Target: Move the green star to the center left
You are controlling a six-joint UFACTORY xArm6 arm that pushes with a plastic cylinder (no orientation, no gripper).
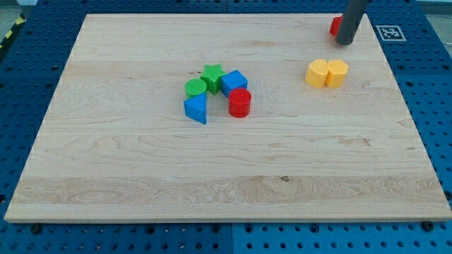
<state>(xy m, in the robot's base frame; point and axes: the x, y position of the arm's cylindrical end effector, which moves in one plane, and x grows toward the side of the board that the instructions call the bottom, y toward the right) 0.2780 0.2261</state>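
Note:
The green star lies near the board's middle, in a tight cluster. A green cylinder touches it at lower left and a blue cube at its right. A blue triangular block and a red cylinder sit just below. My tip is at the view's top right, far from the star, right beside a red block that the rod partly hides.
Two yellow blocks sit side by side, touching, below my tip at the right. The wooden board lies on a blue perforated table. A marker tag sits off the board's top right corner.

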